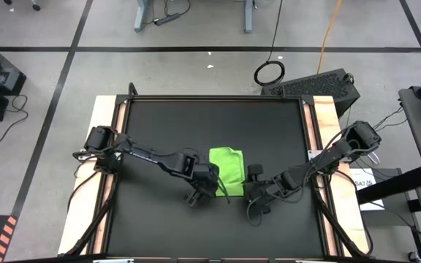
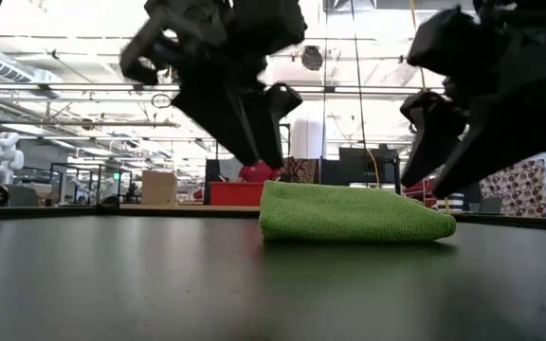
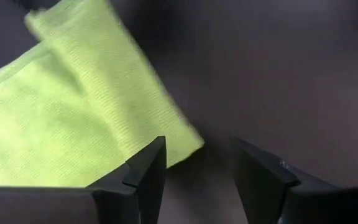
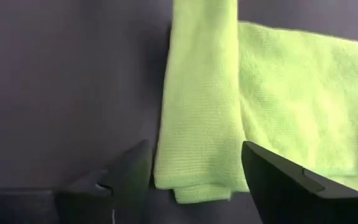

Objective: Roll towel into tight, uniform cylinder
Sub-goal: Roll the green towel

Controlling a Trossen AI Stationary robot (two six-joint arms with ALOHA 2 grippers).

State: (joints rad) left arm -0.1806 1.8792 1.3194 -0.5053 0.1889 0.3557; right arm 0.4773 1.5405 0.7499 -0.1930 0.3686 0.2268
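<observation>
Towel (image 1: 226, 171) lies partly folded at mid-frame on the table (image 1: 159, 124), so bring your left gripper (image 1: 205, 191) and right gripper (image 1: 258, 191), both apart and empty, onto the lower fold's two ends and roll evenly, keeping tension equal.

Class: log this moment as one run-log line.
towel: partly rolled, on table | left gripper: open beside towel | right gripper: open at rolled edge
</observation>
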